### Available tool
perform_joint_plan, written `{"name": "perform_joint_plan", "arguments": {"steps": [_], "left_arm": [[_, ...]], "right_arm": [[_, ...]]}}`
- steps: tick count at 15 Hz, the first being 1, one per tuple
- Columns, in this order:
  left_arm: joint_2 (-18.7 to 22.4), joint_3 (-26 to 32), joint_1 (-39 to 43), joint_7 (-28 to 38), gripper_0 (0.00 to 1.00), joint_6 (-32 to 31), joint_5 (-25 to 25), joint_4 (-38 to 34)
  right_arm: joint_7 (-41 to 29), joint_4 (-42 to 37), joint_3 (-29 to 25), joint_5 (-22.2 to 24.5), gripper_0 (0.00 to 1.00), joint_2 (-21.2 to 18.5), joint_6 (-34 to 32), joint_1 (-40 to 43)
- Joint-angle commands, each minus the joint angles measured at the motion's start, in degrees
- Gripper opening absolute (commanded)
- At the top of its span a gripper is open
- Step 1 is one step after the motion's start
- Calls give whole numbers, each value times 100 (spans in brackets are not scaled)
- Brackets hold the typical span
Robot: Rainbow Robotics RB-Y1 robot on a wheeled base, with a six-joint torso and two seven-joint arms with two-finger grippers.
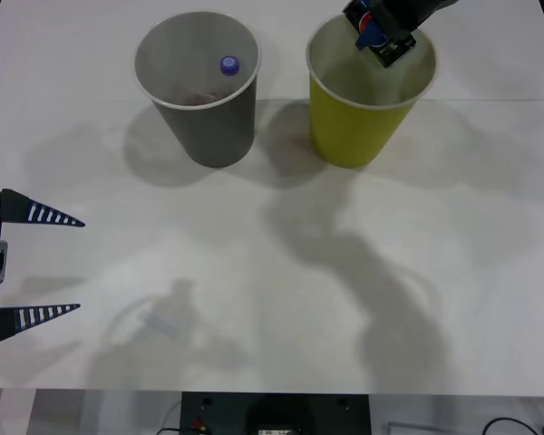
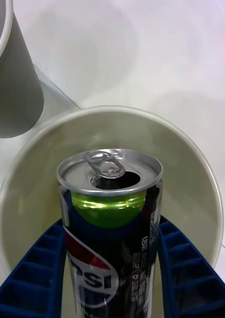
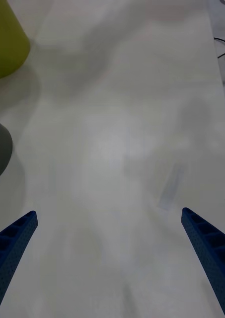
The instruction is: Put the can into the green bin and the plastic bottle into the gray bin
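Blue right gripper (image 2: pixel 112 278) clamps our can (image 2: pixel 110 223) tilted, directly over the green bin's (image 2: pixel 201 164) mouth; left gripper (image 1: pixel 36 265) waits wide.

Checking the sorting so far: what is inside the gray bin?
The plastic bottle lies inside the gray bin; its blue-violet cap shows, with a reddish hint lower down. The bin's wall hides the rest.

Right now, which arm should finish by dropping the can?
Right. The right gripper already holds the can directly over the green bin's opening. The left gripper sits open at the table's near left edge, far off. The plastic bottle already lies in the gray bin.
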Motion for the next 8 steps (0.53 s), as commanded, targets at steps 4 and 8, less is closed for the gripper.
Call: {"name": "perform_joint_plan", "arguments": {"steps": [4,8], "left_arm": [[0,0,0,0,100,0,0,0],[0,0,0,0,100,0,0,0]], "right_arm": [[94,-9,0,-301,100,-113,-76,0],[463,-167,-220,-898,100,-438,-437,35]]}}
